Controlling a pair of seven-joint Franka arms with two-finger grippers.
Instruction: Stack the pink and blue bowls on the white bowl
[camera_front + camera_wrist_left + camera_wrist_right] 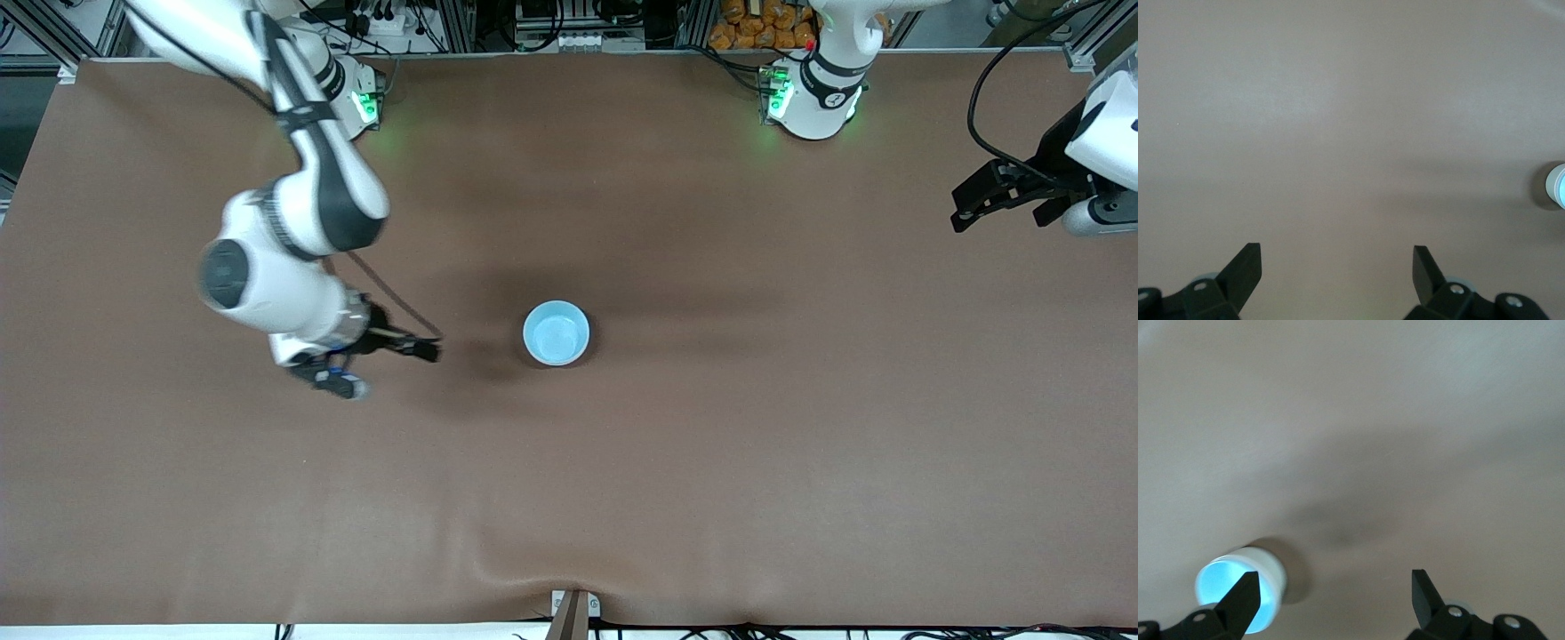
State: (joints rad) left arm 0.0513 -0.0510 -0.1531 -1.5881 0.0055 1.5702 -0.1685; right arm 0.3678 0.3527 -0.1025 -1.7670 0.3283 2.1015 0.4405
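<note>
The blue bowl [556,332] sits upright near the middle of the brown table [711,444]. In the right wrist view its outer wall [1268,567] looks white under the blue inside, so it may sit in another bowl, but I cannot tell this for sure. No separate pink or white bowl shows in any view.

The right gripper [382,364] hangs over the bare table beside the bowl, toward the right arm's end, and it does not touch the bowl. Its fingers [1241,597] stand wide apart and hold nothing. In the right wrist view the bowl shows just past one fingertip.

The left gripper [965,204] waits over the left arm's end of the table, well apart from the bowl. Its fingers [1245,270] are also spread wide with nothing between them. In the left wrist view only a small part of the bowl [1557,187] appears at the edge, with bare table under the gripper.
</note>
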